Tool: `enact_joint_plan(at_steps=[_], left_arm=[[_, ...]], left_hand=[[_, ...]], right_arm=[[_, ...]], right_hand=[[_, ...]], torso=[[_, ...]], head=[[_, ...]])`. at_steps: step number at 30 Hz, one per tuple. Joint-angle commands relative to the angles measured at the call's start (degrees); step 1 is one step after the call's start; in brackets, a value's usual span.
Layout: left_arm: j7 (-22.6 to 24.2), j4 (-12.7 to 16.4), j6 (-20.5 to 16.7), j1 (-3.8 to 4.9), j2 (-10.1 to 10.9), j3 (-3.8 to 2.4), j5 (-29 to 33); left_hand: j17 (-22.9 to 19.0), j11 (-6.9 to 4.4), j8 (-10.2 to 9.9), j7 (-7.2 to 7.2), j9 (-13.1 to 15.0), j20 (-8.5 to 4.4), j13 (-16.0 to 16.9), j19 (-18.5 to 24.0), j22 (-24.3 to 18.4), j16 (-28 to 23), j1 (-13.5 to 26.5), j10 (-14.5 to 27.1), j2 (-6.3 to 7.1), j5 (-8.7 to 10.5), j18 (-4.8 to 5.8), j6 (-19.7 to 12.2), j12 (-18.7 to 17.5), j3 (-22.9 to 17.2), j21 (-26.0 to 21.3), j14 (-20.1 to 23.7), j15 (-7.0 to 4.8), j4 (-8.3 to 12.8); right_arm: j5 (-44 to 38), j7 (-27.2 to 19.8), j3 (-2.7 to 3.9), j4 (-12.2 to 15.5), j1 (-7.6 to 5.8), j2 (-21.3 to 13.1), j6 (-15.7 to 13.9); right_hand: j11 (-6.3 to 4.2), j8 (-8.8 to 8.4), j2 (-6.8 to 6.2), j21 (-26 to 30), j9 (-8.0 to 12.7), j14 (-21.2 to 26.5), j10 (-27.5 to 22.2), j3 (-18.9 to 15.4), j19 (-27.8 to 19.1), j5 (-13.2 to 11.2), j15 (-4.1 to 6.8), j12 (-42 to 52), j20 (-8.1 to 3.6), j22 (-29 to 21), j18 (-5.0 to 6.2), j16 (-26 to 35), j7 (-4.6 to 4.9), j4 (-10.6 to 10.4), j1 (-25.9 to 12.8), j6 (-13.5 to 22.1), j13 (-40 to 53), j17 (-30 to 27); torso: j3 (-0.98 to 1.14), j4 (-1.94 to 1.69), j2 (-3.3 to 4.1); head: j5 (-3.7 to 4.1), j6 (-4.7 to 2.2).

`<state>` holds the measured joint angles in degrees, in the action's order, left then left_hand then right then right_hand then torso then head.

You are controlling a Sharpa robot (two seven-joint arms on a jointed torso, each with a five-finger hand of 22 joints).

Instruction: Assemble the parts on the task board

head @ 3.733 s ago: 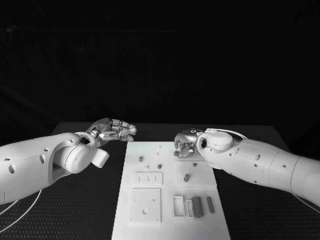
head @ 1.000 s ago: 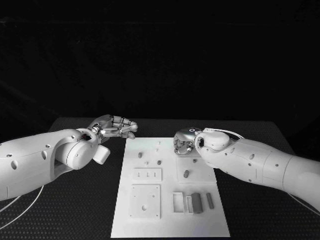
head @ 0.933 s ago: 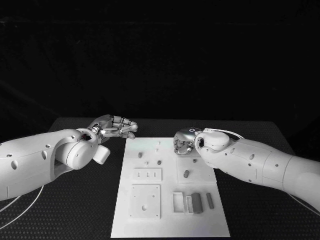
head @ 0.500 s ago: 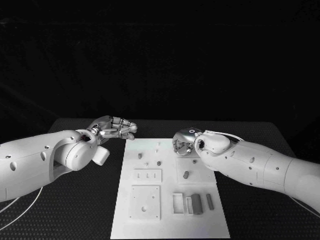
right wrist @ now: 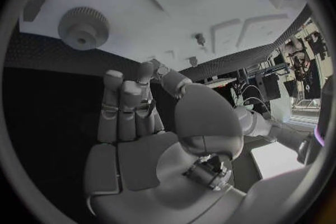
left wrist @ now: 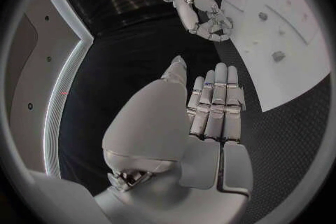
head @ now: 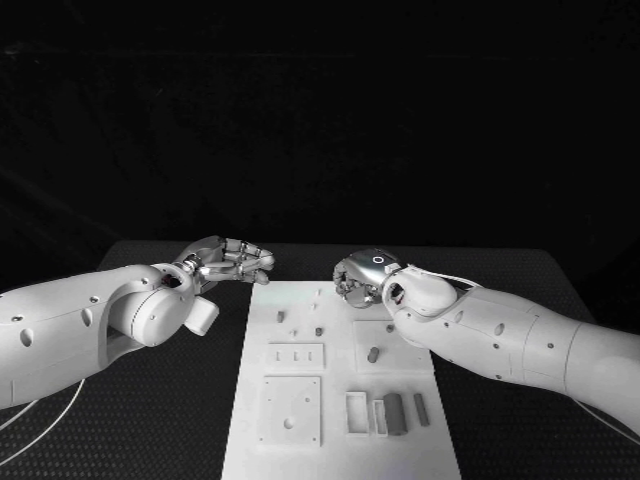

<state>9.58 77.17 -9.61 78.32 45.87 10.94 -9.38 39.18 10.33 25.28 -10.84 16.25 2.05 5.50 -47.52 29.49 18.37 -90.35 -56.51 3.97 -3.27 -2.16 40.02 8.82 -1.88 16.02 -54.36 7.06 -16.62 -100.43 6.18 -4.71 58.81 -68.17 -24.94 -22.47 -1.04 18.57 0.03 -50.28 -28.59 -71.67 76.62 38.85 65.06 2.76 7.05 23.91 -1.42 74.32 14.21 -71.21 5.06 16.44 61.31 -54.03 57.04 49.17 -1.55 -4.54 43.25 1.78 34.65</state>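
The white task board (head: 320, 385) lies lengthwise in the middle of the table. Small grey parts stand on it: pegs (head: 280, 316), a short cylinder (head: 374, 354) and dark bars (head: 394, 408) near the front. My right hand (head: 361, 278) is down at the board's far right corner with its fingers half curled and nothing in them. The right wrist view shows this hand (right wrist: 133, 117) just off the board's edge, near a round toothed part (right wrist: 84, 27). My left hand (head: 228, 261) hangs beside the far left corner, off the board, holding nothing. Its fingers (left wrist: 213, 103) lie side by side.
The black table (head: 162, 420) runs along both sides of the board. Both white forearms reach in from the picture's sides, the right one (head: 522, 345) passing over the board's right edge. A recessed plate (head: 291, 408) and a slotted plate (head: 297, 356) sit on the board's left half.
My right hand has moved a little left and farther away over the board's far corner, with its forearm following. The left hand has barely moved.
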Motion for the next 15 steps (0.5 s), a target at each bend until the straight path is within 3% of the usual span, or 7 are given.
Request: enact_joint_plan(at_steps=[1, 11, 15], left_arm=[[0.5, 0.1, 0.5, 0.14, -0.1, -0.06, 0.1], [0.6, -0.3, 0.6, 0.14, -0.7, -0.06, 0.1], [0.6, 0.1, 0.6, 0.14, -0.7, -0.08, 0.1]], left_hand=[[0.1, -0.06, -0.3, -1.32, -0.1, -0.43, -0.1, -0.1, -0.1, -0.4, 0.6, -0.4, 0.14, 0.3, 0.63, 0.3, -0.3, -0.4, -0.3, -0.4, -0.07, 0.0], [0.1, -0.05, -0.3, -1.33, -0.1, -0.47, -0.1, -0.2, -0.1, -0.4, 0.6, -0.4, 0.14, 0.3, 0.68, 0.4, -0.3, -0.4, -0.3, -0.4, -0.08, 0.0], [0.1, -0.05, -0.4, -1.33, -0.1, -0.48, -0.1, -0.2, -0.1, -0.4, 0.6, -0.4, 0.14, 0.3, 0.7, 0.3, -0.3, -0.5, -0.3, -0.4, -0.08, 0.0]], right_arm=[[-1.5, 1.1, 0.02, -0.9, 0.02, 1.1, -3.8], [-2.2, 1.5, 0.02, -5.1, 0.11, 5.3, -2.9], [-2.4, 1.7, 0.01, -6.0, 0.16, 6.4, -2.4]], right_hand=[[0.03, 0.8, -0.25, -0.3, -2.3, -0.3, 0.4, 0.4, 0.5, 0.1, 0.07, -0.1, 0.04, 0.1, 0.79, -0.4, 0.37, 0.0, 0.1, -2.7, 0.1, -0.1], [0.05, 0.67, -0.27, -0.3, -2.3, -0.4, 0.5, 0.5, 0.6, 0.1, 0.07, -0.3, -0.01, 0.1, 0.79, -0.3, 0.4, 0.0, 0.0, -2.5, 0.0, -0.2], [0.05, 0.65, -0.28, -0.3, -2.3, -0.4, 0.5, 0.5, 0.6, 0.1, 0.06, -0.3, -0.02, 0.1, 0.79, -0.3, 0.4, 0.0, 0.0, -2.5, 0.0, -0.2]], torso=[[-0.03, 0.01, 0.04], [-0.01, -0.06, 0.09], [-0.02, -0.27, 0.19]], head=[[0.04, -0.18], [-0.08, -0.7], [0.04, -0.93]])
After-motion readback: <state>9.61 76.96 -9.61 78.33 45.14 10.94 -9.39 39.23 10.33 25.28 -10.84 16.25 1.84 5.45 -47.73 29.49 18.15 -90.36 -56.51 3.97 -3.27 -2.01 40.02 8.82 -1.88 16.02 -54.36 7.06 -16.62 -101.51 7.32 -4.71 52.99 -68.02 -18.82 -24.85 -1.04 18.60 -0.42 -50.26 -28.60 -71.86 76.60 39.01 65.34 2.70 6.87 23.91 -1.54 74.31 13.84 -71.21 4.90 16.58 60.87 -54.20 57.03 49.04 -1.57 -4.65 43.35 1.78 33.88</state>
